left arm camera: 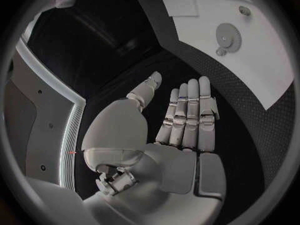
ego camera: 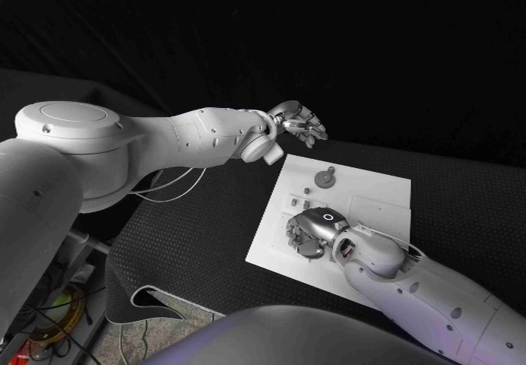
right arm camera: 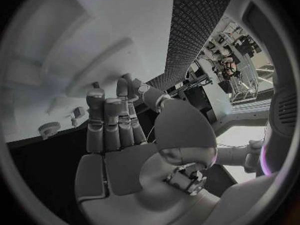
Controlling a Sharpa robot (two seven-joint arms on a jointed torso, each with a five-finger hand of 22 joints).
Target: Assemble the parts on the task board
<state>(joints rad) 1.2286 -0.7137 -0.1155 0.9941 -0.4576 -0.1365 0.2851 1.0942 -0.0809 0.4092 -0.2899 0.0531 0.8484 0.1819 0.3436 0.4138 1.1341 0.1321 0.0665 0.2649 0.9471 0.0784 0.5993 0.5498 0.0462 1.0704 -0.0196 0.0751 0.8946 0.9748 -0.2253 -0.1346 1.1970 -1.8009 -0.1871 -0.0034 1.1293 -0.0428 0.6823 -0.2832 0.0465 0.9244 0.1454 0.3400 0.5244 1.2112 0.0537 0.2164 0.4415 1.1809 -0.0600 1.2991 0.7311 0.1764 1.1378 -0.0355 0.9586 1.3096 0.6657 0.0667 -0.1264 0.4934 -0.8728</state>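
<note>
The white task board (ego camera: 378, 199) lies in the middle of the table. A grey gear (ego camera: 325, 178) sits on its far part, with small pegs (ego camera: 296, 201) nearer its left edge. My right hand (ego camera: 312, 233) hovers low over the board's near left part, palm down, fingers curled, with nothing seen in them; the right wrist view shows the hand (right arm camera: 119, 130), the board (right arm camera: 94, 40) and a small gear (right arm camera: 49, 130) beyond the fingertips. My left hand (ego camera: 298, 122) hangs beyond the board's far left corner, fingers close together and empty. The left wrist view shows that flat hand (left arm camera: 184, 117), the board (left arm camera: 262, 60) and the gear (left arm camera: 226, 35).
The black textured table (ego camera: 186, 236) surrounds the board. A raised rectangular panel (ego camera: 378, 205) takes up the board's right part. A loose cable (ego camera: 164, 186) hangs by my left arm off the table's left edge.
</note>
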